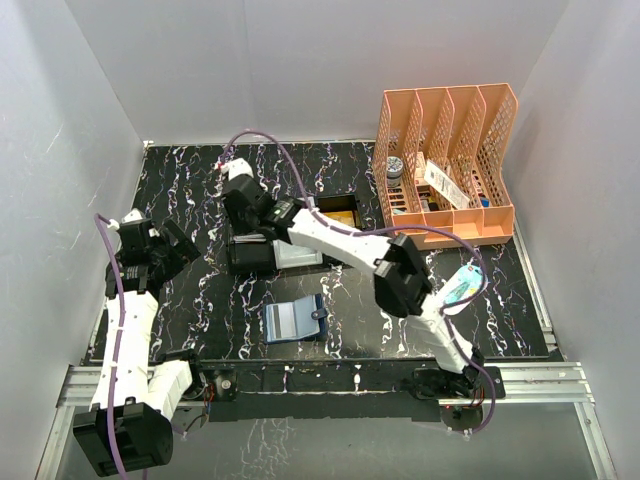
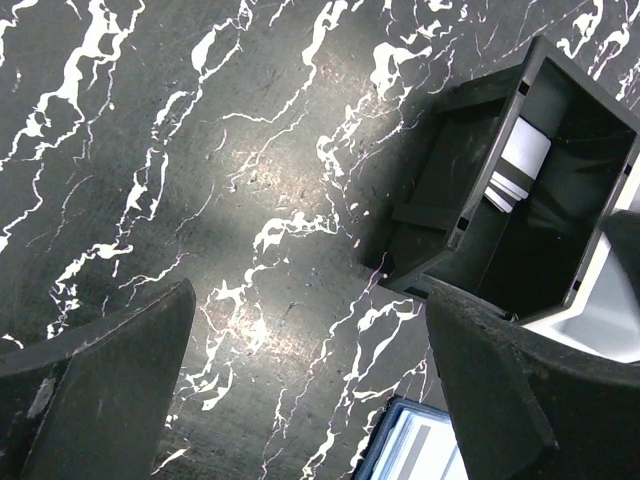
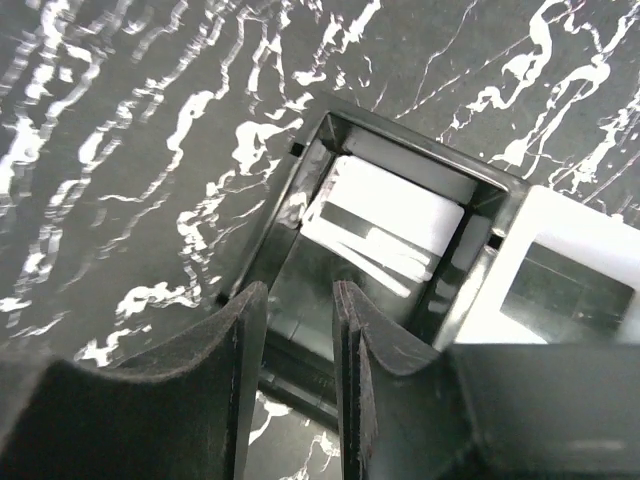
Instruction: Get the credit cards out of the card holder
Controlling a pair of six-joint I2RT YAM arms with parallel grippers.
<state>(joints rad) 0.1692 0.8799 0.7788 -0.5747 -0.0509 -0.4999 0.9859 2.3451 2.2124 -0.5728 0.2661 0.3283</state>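
Spanning a white-walled booth [image 1: 300, 60], black marbled table [image 1: 200, 190]; left jaws wide apart, right jaws narrowly apart, empty.

There's the black, white-veined table [image 1: 190, 180], with the open blue card holder [image 1: 295, 321] lying flat near its front edge. Just behind sits the black-and-white tray [image 1: 247, 258], and an orange file rack [image 1: 447, 170] stands at the back right.

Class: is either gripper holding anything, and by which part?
Nothing is held. The left gripper is wide open over the table; the right gripper, jaws slightly apart and empty, hangs above the cards in the black tray.
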